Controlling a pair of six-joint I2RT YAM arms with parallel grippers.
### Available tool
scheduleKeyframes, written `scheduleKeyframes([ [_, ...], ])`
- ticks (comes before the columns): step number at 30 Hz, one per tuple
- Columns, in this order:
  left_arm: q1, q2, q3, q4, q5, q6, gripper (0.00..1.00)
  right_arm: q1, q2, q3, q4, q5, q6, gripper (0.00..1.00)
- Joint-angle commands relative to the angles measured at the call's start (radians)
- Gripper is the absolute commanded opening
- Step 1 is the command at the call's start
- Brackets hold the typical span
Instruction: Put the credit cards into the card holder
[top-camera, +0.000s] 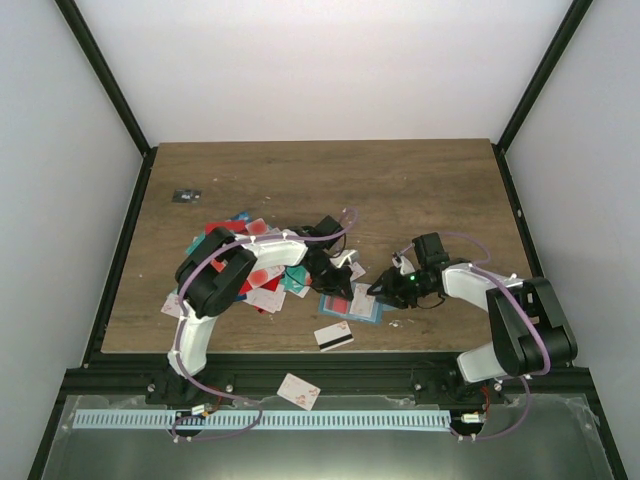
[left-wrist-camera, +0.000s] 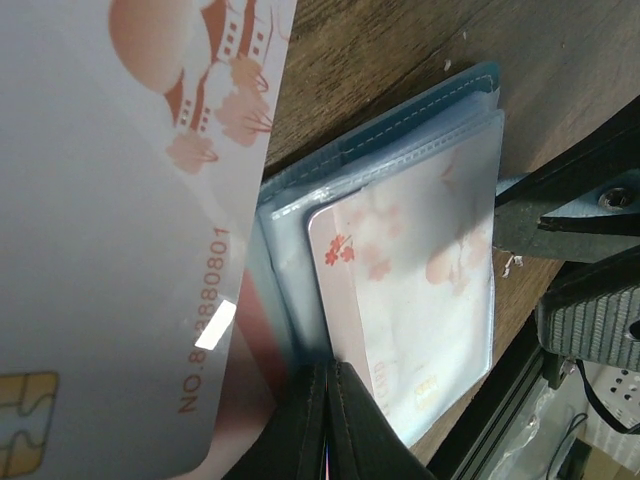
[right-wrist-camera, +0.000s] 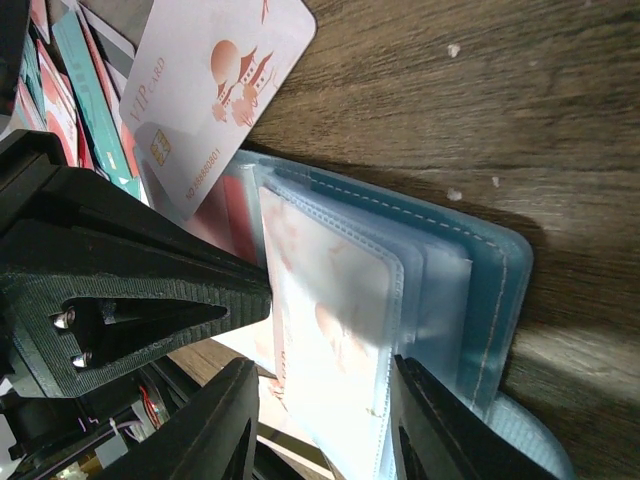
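Observation:
The teal card holder (top-camera: 352, 304) lies open near the front middle of the table, its clear sleeves fanned up (right-wrist-camera: 470, 290). A white credit card with red blotches (left-wrist-camera: 410, 290) sits partly inside one clear sleeve. My left gripper (left-wrist-camera: 335, 390) is shut on that card's near edge; in the top view the left gripper (top-camera: 340, 280) is at the holder's left side. My right gripper (right-wrist-camera: 325, 425) is open, its fingers (right-wrist-camera: 225, 430) straddling the raised sleeves from the right (top-camera: 380, 291). More credit cards (top-camera: 255, 275) are heaped left of the holder.
A white VIP card (right-wrist-camera: 215, 90) lies just behind the holder. A card with a black stripe (top-camera: 333, 336) lies near the table's front edge. One card (top-camera: 298, 390) lies on the ledge below. A small black object (top-camera: 186, 196) sits far left.

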Motion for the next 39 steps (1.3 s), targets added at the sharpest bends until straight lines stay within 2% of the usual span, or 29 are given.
scheduleKeyframes([
  [1,-0.006,0.044,0.012,-0.008,-0.016,0.028,0.04,0.002,0.001,0.003,0.013,-0.026,-0.005,0.39],
  [14,-0.006,0.053,0.009,-0.008,-0.005,0.034,0.04,0.012,0.014,0.008,0.088,-0.144,-0.004,0.42],
  [24,0.006,-0.009,0.012,-0.011,-0.029,-0.003,0.04,0.061,0.002,0.046,0.057,-0.15,0.007,0.43],
  [33,0.09,-0.181,-0.062,-0.032,-0.075,-0.051,0.04,0.116,0.05,0.121,0.02,-0.117,0.017,0.43],
  [39,0.146,-0.316,-0.181,-0.058,-0.122,-0.057,0.1,0.182,0.116,0.198,0.051,-0.13,0.057,0.43],
])
